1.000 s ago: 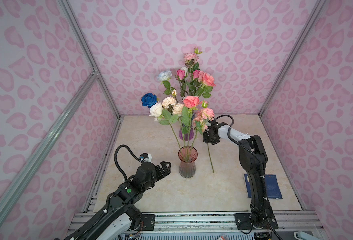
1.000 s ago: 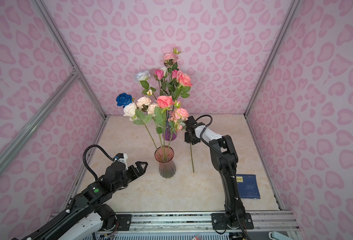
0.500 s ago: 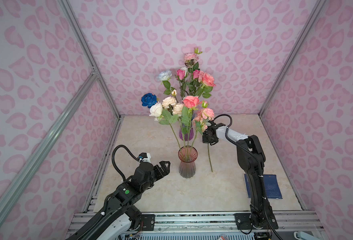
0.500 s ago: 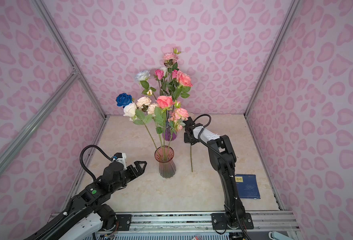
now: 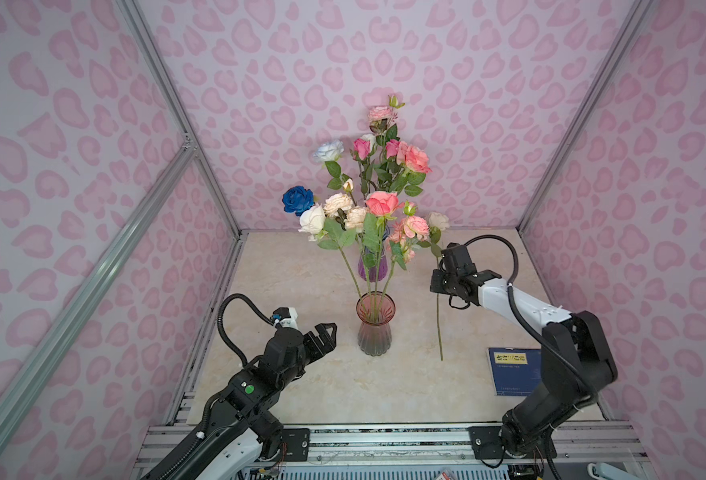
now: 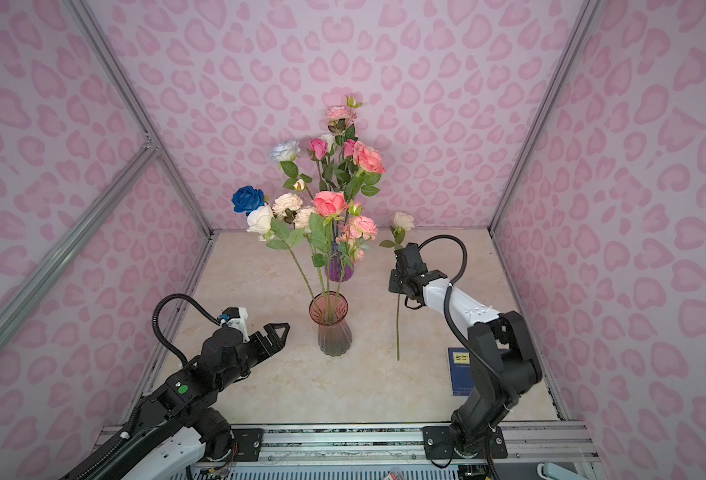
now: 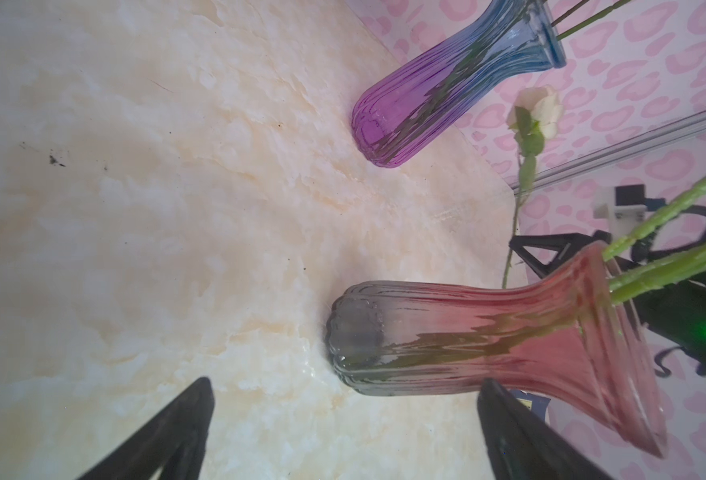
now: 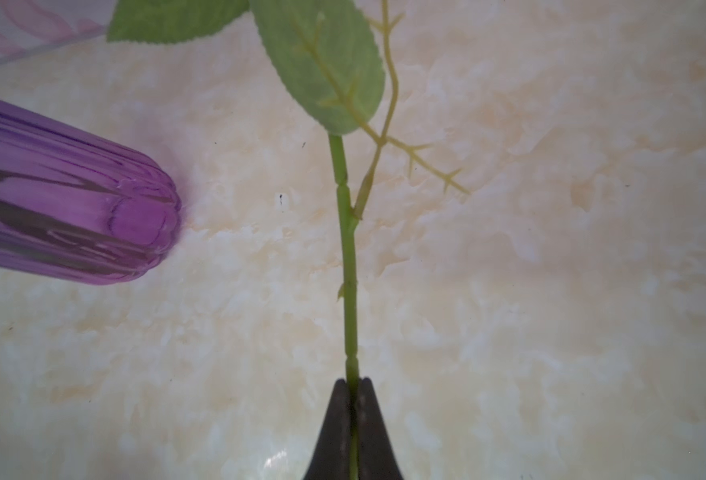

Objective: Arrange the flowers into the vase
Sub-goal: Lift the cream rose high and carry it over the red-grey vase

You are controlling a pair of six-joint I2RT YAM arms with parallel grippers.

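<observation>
**Top views:** gripping cream rose (image 5: 438,220) by mid-stem (image 5: 439,332) w/ right gripper (image 5: 437,291), jaws clamped on it. Hanging approx vertical, head up, cut end down near tabletop (image 5: 301,270); contact w/ surface, can't tell. Sitting right of pink vase (image 5: 374,328), apart, no touch. Seeing other flowers (image 5: 380,203) standing in pink vase, more in purple vase (image 5: 371,268) behind it. Holding nothing in left gripper (image 5: 329,338): spread wide, just left of pink vase, apart. Same layout in both top views, cf. cream rose (image 6: 404,220), right gripper (image 6: 397,286), pink vase (image 6: 329,328).

**Left wrist:** looking across at pink vase (image 7: 467,345) between spread fingers (image 7: 168,432), nothing pinched. Spotting cream rose (image 7: 544,108) beyond vase rim, i.e. far side from this arm. Noting purple vase (image 7: 446,87) further back, stems inside.

**Right wrist:** pressing fingertips (image 8: 338,415) together on green stem (image 8: 349,270), long axis running straight out from jaws. Seeing leaf (image 8: 322,62) further up stem. Noting purple vase (image 8: 72,216) base off to one side, clear of stem; no pink vase in frame here.

**Judgement:** reading pink vase mouth as leftward of pincer in top-view terms, w/ cut end prob below rim height. So: lift first till cut end clears rim, then traverse over mouth, keep stem vertical, lower. Using right arm, nearer + loaded, no handover needed. Risk: snagging leaf on blooms crowding above mouth.
</observation>
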